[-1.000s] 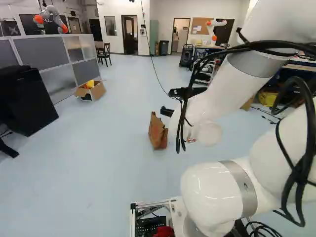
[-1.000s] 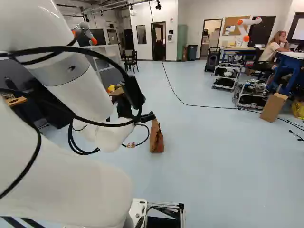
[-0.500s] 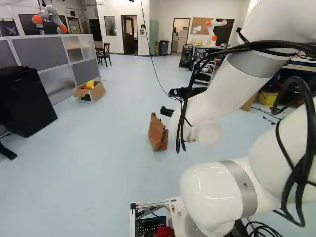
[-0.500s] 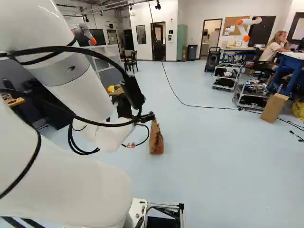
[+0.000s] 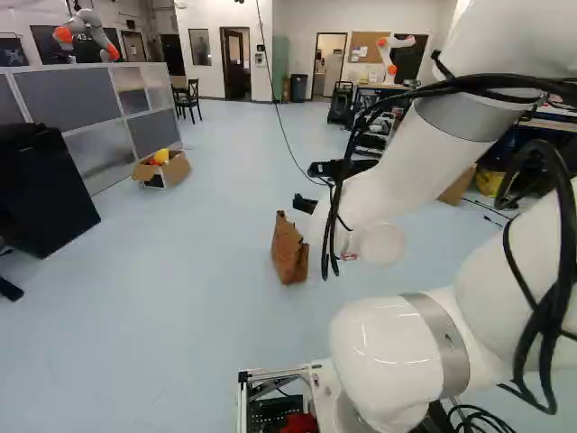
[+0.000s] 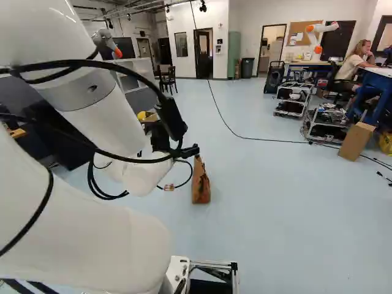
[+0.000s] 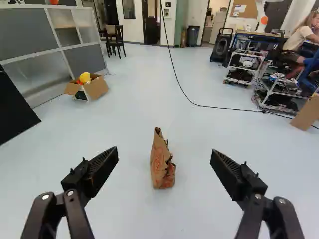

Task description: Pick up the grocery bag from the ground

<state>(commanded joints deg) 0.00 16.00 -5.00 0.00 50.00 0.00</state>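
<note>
Held gripper (image 7: pixel 164 151) wide open, empty; faced paper bag (image 7: pixel 160 167) upright on floor (image 7: pixel 199 134) ahead, roughly centred; had approach, grasp and lift left to do.

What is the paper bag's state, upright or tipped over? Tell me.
Upright: the paper bag stands on the floor, its base down and narrow top up.

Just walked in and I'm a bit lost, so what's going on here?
A white robot arm appears to be going for a brown paper bag standing on the floor. The bag is ahead of the gripper, whose fingers are spread open. Nothing is gripped, so the pickup hasn't happened yet. I don't see a person handling the bag.
</note>
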